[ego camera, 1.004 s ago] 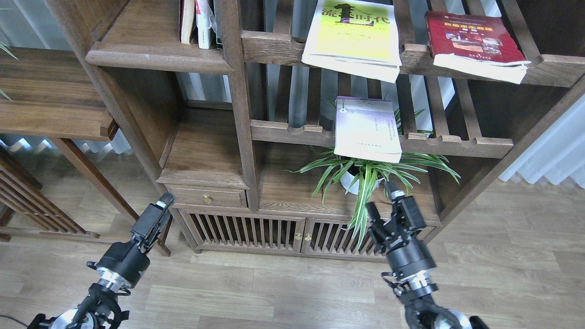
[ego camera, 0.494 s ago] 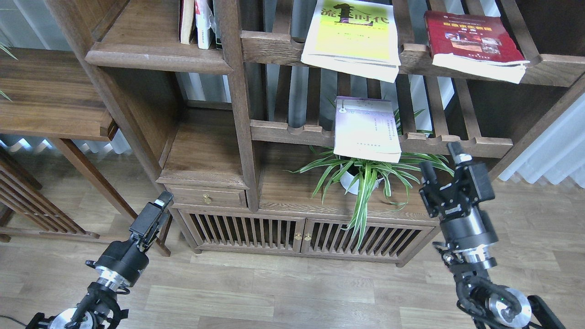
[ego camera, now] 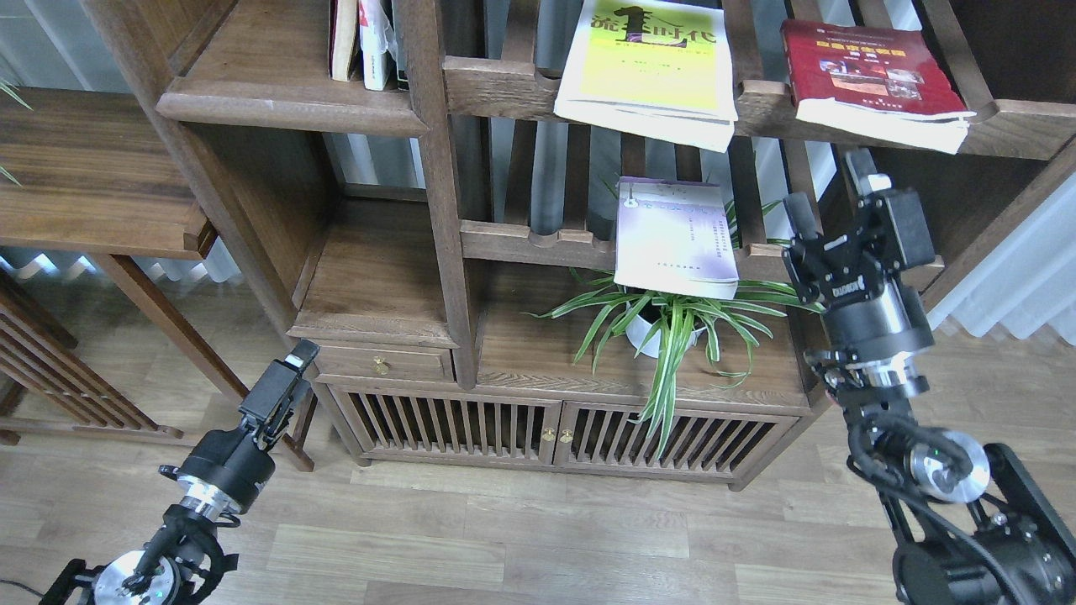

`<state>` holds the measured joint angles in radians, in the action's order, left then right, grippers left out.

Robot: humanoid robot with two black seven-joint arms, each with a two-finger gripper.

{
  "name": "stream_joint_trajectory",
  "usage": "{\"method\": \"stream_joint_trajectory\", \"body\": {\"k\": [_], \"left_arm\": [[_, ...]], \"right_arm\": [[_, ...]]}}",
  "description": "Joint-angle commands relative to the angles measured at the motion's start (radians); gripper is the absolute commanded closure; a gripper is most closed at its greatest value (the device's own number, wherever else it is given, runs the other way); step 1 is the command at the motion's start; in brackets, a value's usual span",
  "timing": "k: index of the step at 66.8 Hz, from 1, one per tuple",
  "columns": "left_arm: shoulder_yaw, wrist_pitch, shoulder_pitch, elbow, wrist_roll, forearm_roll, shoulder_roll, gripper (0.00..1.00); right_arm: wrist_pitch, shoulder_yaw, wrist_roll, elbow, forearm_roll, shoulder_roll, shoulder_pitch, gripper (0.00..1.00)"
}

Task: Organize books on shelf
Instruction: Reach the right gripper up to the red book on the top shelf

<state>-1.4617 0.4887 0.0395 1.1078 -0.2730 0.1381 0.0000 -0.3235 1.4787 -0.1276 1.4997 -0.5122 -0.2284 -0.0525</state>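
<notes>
Black metal left gripper (ego camera: 290, 374): nearest item, low, well left of spider plant (ego camera: 672, 323); fingers seen edge-on, cannot tell if apart or closed; holds nothing.

Black right gripper (ego camera: 832, 197): up and right of plant, fingers spread wide, empty, just below the dark-red book.

Pale lavender-white paperback w/ purple top strip (ego camera: 675, 238): directly above plant, flat on lower slatted rack (ego camera: 841, 260), front edge overhanging the rail. Thin, floppy, prob. light; pinch the overhang at mid-edge, cover may slip.

Yellow-green paperback w/ black characters (ego camera: 647, 71): higher above plant, on upper slatted rack (ego camera: 504, 88), front edge overhanging. Thicker page block, stiffer; grip across full thickness.

Dark-red paperback w/ yellow title band, photos (ego camera: 874, 71): up-right of plant, same rack, corner overhanging. Thick, prob. heaviest; glossy cover, likely slippery.

Solid dark-brown wooden shelf w/ rounded lip (ego camera: 286, 105): up-left of plant, few upright books at right end, room to their left.
</notes>
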Motion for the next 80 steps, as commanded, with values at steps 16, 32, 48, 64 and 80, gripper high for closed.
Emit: {"method": "stream_joint_trajectory", "body": {"k": [16, 32, 48, 64, 80], "left_arm": [[-0.002, 0.0, 0.0, -0.013, 0.002, -0.002, 0.0, 0.0], [-0.002, 0.0, 0.002, -0.013, 0.002, -0.002, 0.0, 0.0], [-0.002, 0.0, 0.002, -0.013, 0.002, -0.003, 0.0, 0.0], [-0.002, 0.0, 0.0, -0.013, 0.003, -0.003, 0.0, 0.0], [-0.003, 0.0, 0.0, -0.011, 0.003, -0.003, 0.0, 0.0]], "right_arm": [[0.064, 0.074, 0.0, -0.069, 0.001, -0.057, -0.069, 0.02], [0.064, 0.075, 0.0, -0.092, 0.003, -0.071, -0.076, 0.02], [0.064, 0.075, 0.0, -0.093, 0.003, -0.072, -0.093, 0.02], [0.066, 0.074, 0.0, -0.127, 0.003, -0.071, -0.129, 0.11], [0.084, 0.072, 0.0, -0.164, 0.003, -0.065, -0.175, 0.18]]}}
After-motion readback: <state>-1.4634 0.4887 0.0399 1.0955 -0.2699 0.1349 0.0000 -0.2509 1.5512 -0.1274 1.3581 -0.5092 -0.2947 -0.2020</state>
